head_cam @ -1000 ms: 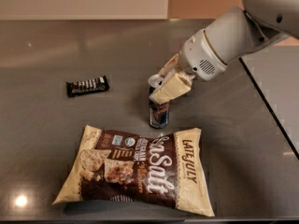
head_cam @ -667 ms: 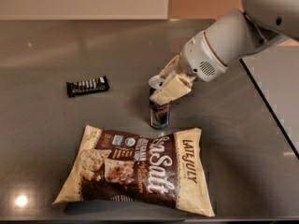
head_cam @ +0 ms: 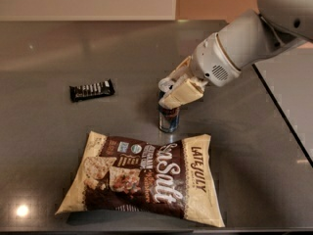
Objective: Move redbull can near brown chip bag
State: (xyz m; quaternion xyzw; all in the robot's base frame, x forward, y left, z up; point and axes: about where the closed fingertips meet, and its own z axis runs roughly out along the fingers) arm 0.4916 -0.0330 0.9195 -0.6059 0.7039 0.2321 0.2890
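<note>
The claw [head_cam: 170, 93] grasps the redbull can [head_cam: 168, 120] round its upper part. The can looks to be standing upright on the surface [head_cam: 254, 146], just beside the top edge of the brown chip bag [head_cam: 146, 177] — near enough, I judge. The step in hand calls for a gentle release and a straight lift, or the slim can may tip. A black candy bar [head_cam: 91, 89] lies well apart — out of the way.

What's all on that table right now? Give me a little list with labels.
Gripper: gripper at the redbull can, fingers closed on its top
Can: upright on the grey table, just beyond the top edge of the brown chip bag
Bag: lying flat at the front
Other: black candy bar, off to the left
</note>
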